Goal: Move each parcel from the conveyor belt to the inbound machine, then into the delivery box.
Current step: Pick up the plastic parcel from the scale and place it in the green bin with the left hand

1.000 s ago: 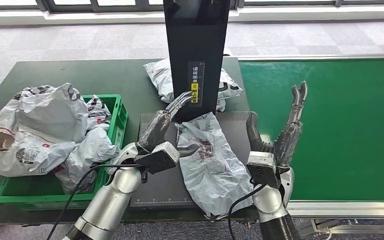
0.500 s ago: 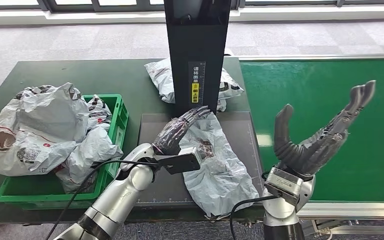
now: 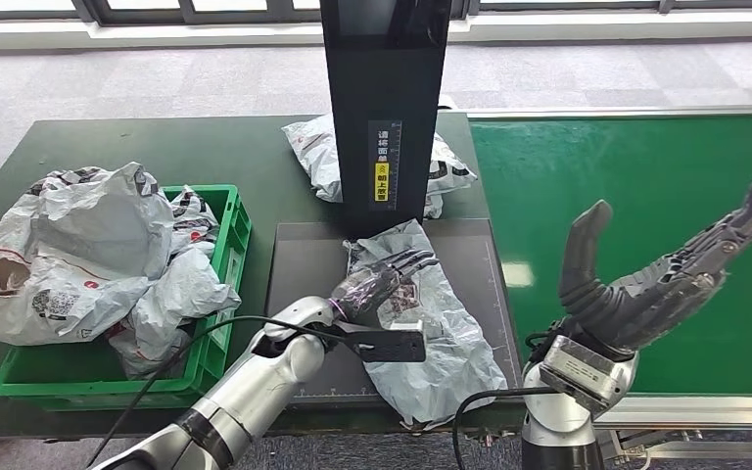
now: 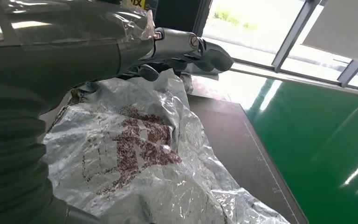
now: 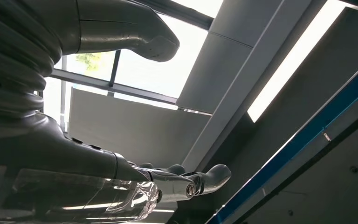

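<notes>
- Left hand (image 3: 377, 286): you are seeing its fingers (image 3: 406, 262) lying stretched out and slightly spread, flat over the upper part of the grey parcel (image 3: 429, 338). In the left wrist view the fingers (image 4: 191, 46) are reaching just above the crinkled film (image 4: 135, 154); you cannot tell whether they are pressing on it or hovering. Nothing is being clasped.
- Right hand (image 3: 661, 279): you are seeing it raised above the green conveyor belt (image 3: 646, 186), fingers (image 3: 734, 230) extended and thumb held wide apart from them, holding nothing. In the right wrist view the fingers (image 5: 186, 182) are pointing up toward the ceiling.
- Grey parcel: it is lying on the dark platform (image 3: 304, 264) of the inbound machine (image 3: 384, 108), printed with a dark red mark, its near end hanging over the platform's front edge.
- Inbound machine: its black upright column is standing at the back of the platform, a yellow label on its face.
- Second parcel (image 3: 315, 152): it is lying on the table behind the column, showing on both sides of it.
- Green crate (image 3: 225, 240): it is sitting on the dark table (image 3: 157, 147) to the left of the platform, heaped with grey parcels (image 3: 88, 250) that are spilling over its left rim.
</notes>
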You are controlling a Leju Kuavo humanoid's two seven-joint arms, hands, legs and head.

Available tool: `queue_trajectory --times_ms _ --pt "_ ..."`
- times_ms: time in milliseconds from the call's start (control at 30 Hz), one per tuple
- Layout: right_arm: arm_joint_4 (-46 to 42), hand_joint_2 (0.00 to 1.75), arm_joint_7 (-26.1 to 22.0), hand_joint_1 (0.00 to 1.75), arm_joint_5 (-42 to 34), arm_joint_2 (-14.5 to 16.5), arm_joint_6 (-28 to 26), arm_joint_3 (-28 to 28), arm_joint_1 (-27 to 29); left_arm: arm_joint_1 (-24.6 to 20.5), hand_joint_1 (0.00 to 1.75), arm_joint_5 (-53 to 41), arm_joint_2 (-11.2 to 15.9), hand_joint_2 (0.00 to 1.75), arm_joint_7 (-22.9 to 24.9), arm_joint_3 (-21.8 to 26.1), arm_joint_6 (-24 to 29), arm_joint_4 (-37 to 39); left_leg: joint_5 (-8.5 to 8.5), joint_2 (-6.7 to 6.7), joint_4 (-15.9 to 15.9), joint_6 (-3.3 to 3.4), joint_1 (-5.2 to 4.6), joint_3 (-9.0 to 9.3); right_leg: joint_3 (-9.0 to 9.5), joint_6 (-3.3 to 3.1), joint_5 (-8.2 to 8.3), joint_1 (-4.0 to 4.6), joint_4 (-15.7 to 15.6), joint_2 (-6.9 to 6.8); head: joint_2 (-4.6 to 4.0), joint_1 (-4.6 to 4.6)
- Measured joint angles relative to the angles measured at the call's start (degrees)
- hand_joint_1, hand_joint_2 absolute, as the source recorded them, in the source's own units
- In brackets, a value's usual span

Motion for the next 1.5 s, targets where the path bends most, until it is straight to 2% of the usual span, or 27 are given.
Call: queue_trajectory --times_ms 300,433,567,800,967,1267,1333,1400,1500 --pt "0.17 1.75 1.32 0.0 -0.29 0.1 0.15 -0.04 -0.91 -0.52 0.0 -0.66 -3.19 1.75 0.67 -2.92 0.34 5.99 -0.01 -0.03 0.0 0.01 -0.03 -0.01 0.02 0.01 0.0 -0.03 -0.01 -0.02 0.0 0.0" --pt "0.64 1.75 0.29 0.0 -0.67 0.17 0.07 -0.07 -1.08 -1.31 0.0 -5.15 -4.92 1.75 4.85 -5.72 2.27 10.78 -0.01 -0.07 0.0 0.02 -0.03 -0.01 0.04 0.01 0.0 -0.03 -0.02 -0.05 0.0 -0.01" --pt "1.04 1.75 0.1 0.0 -0.83 0.19 0.07 -0.17 -1.15 -2.52 1.75 -10.3 -5.89 1.75 10.02 -9.48 2.84 14.58 -0.01 -0.09 0.0 0.02 -0.03 0.01 0.07 0.01 -0.01 -0.02 -0.01 -0.07 0.0 -0.01" --pt "1.21 1.75 0.08 0.0 -0.89 0.2 0.07 -0.36 -1.18 -2.99 1.75 -11.13 -6.14 1.75 10.79 -10.63 2.85 15.69 0.0 -0.11 0.0 0.02 -0.02 0.02 0.11 0.01 -0.01 -0.02 -0.01 -0.1 0.0 0.0" --pt "2.05 1.75 0.09 0.0 -1.32 0.4 0.07 -0.99 -1.92 -4.51 1.75 -15.12 -6.55 1.75 14.74 -14.31 2.74 18.65 0.0 -0.1 0.0 0.05 -0.03 0.14 0.24 0.05 -0.01 -0.02 -0.02 -0.1 0.0 0.01" --pt "2.17 1.75 0.08 0.0 -1.29 0.43 0.07 -1.01 -1.94 -5.14 1.75 -18.01 -6.57 1.75 18.52 -15.91 5.21 19.52 0.02 -0.09 0.0 0.06 -0.02 0.23 0.3 0.05 0.02 0.01 0.0 -0.09 0.0 0.0" --pt "2.19 1.75 0.09 0.0 -1.21 0.43 0.07 -1.01 -1.94 -5.12 1.75 -19.71 -6.52 1.75 20.55 -16.25 7.55 19.64 0.02 -0.08 0.0 0.06 -0.02 0.23 0.3 0.04 0.02 0.02 0.0 -0.09 0.0 0.01" --pt "2.19 1.75 0.08 0.0 -1.1 0.43 0.07 -1.01 -1.93 -5.06 1.75 -22.36 -6.37 1.75 23.32 -16.62 12.46 19.72 0.02 -0.08 0.0 0.06 -0.02 0.23 0.28 0.04 0.01 0.01 0.0 -0.09 0.0 0.01" --pt "2.07 1.75 0.07 0.0 -1.02 0.42 0.04 -1.23 -1.83 -4.91 1.75 -28.15 -5.68 1.75 29.11 -16.91 26.8 18.97 0.06 -0.08 0.0 0.07 -0.02 0.2 0.23 0.04 0.02 -0.01 0.0 -0.09 0.0 0.0"
